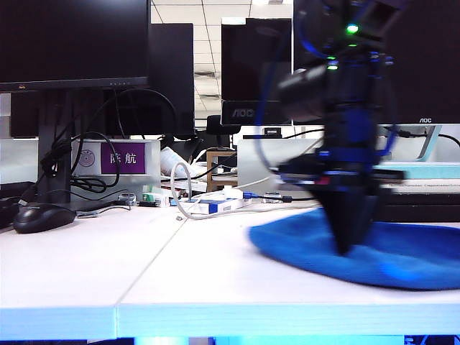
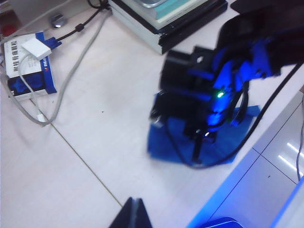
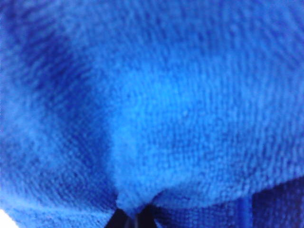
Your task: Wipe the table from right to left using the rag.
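"AOC" on monitor [image 1: 244,113]; purple sign [image 1: 118,157] perhaps "航".

Right gripper [image 1: 345,244] points straight down, fingertips together, arm blurred. Left gripper [image 2: 134,209] hangs apart at the other side, fingers closed to a single point.

Your exterior camera sat low, almost level with the desk [image 1: 86,273], just off its front edge, and faced across it toward the monitors at the back, with the right arm looming close and blurred. Your left wrist camera hung high over the desk and looked steeply down, the closed left tool [image 2: 134,213] showing at the frame's edge. Your right wrist camera was pressed so near the rag [image 3: 156,109] that blue pile filled it, above the pinched right tool [image 3: 135,219]. The exterior and left wrist views shared the rag, the right arm and the white cable [image 2: 71,76].
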`<state>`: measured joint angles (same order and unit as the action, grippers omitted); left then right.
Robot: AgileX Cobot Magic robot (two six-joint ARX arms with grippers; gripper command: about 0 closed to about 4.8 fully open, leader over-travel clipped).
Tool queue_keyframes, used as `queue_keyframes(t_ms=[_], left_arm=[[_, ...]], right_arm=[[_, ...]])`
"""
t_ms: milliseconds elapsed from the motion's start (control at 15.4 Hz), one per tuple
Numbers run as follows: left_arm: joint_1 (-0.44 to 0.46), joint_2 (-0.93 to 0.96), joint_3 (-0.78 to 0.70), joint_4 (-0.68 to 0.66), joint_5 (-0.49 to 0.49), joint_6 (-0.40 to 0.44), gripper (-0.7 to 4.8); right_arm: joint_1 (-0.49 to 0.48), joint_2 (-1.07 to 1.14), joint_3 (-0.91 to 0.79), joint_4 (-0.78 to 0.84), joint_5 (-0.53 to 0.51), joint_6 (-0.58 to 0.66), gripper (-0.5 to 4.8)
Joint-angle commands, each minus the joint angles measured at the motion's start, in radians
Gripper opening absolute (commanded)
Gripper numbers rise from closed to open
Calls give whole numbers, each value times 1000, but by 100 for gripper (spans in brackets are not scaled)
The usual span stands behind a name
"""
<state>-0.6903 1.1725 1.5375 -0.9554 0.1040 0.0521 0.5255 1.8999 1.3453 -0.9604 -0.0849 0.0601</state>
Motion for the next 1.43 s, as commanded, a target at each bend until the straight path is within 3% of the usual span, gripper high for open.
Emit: queue_keyframes(t_ms=[65,455,1429], left_arm=[[-1,-3,8,4,1,1,-5],[-1,-3,8,-57,-41,1,-5],[0,-14,8,-230,-158,-4,-5]], right_arm=[[85,69,47,80,-49,1,-6],[204,177,168,72,-48,-1,-6],[345,418,537,19,-112,-10,-6]])
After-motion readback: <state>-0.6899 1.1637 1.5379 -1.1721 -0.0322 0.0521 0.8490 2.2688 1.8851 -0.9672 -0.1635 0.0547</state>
